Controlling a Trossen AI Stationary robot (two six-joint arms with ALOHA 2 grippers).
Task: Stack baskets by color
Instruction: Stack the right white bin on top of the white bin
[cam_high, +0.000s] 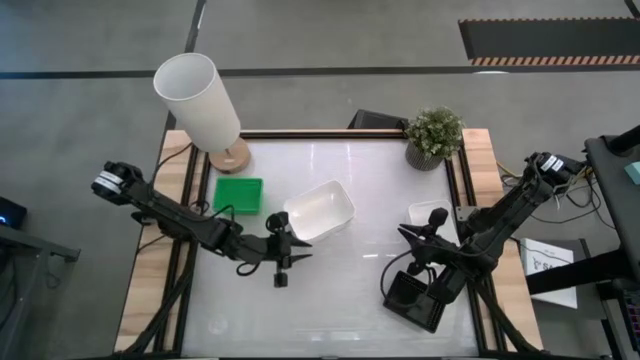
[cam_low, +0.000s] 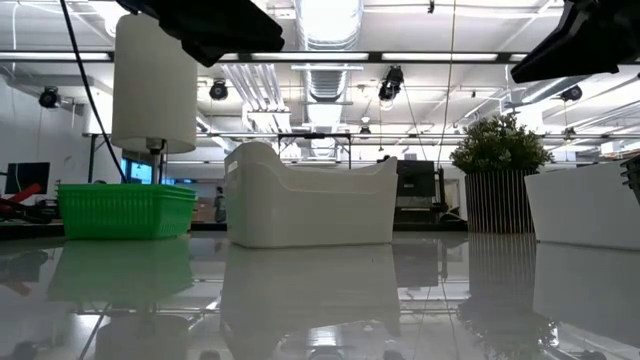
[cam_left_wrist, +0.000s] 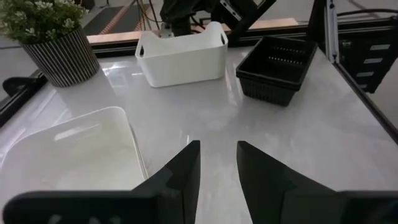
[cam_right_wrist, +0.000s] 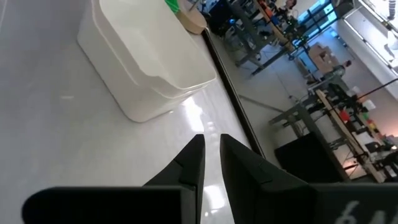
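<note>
Near the far-left corner of the counter (cam_high: 340, 300), the green baskets (cam_high: 238, 195) sit as 1 pile beside the lampshade (cam_high: 198, 98); layer count cannot be read. White baskets (cam_high: 318, 210) are nested at centre, 2 rims visible in the right wrist view. 1 more white basket (cam_high: 428, 214) stands at right, near the potted plant (cam_high: 433, 136). Black baskets (cam_high: 415, 298) sit near-right; count unclear.

Left gripper (cam_high: 281, 262) is held above the counter just near of the centre white stack, fingers (cam_left_wrist: 180, 177) slightly parted, nothing pinched. Right gripper (cam_high: 407, 236) hangs between the lone white basket and the black ones, fingers (cam_right_wrist: 189, 163) nearly together on nothing.

Judged late: green and black appear grouped; the lone white basket is left to be nested.
</note>
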